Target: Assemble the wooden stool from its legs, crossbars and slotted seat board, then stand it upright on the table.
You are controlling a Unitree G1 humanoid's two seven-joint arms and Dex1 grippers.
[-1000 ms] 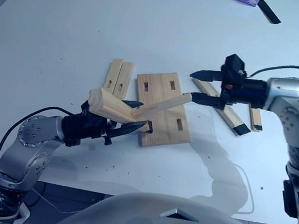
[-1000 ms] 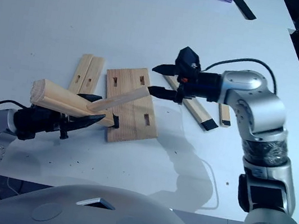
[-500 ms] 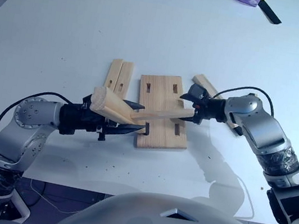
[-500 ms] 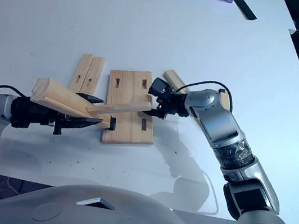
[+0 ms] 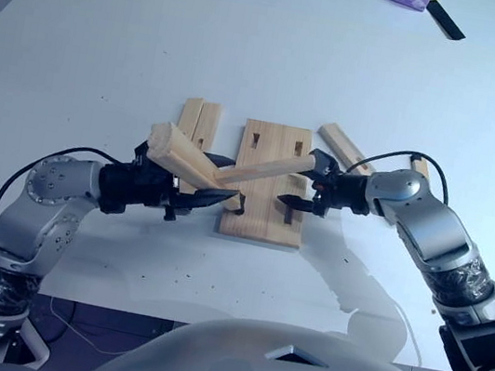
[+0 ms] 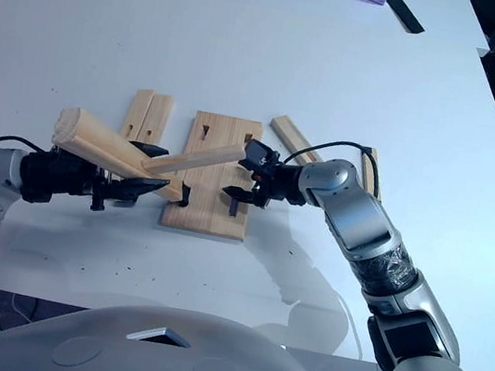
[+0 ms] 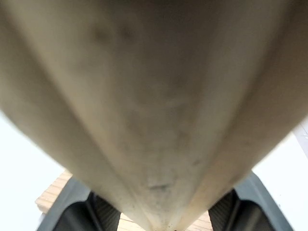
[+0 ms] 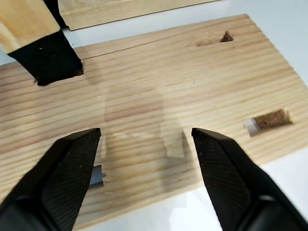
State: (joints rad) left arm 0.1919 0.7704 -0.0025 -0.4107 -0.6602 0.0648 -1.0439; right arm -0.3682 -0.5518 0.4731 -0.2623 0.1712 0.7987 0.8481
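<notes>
Left eye view: the left claw (image 5: 222,180) is pinching a thick wooden leg (image 5: 177,156), whose butt end is sticking up behind the claw. A thinner stick (image 5: 269,168) is slanting from that leg toward the right claw (image 5: 303,181). That claw's fingers (image 8: 62,168) are standing spread just above the seat board (image 5: 256,223), which is lying flat on the table (image 5: 109,51) beneath both claws. Beyond the left claw two slats (image 5: 197,121) are lying side by side. Beyond the right claw another slat (image 5: 343,146) is lying.

light: bright; even | table (image 5: 81,46): faint sheen | leg (image 7: 154,120): dim up close
</notes>
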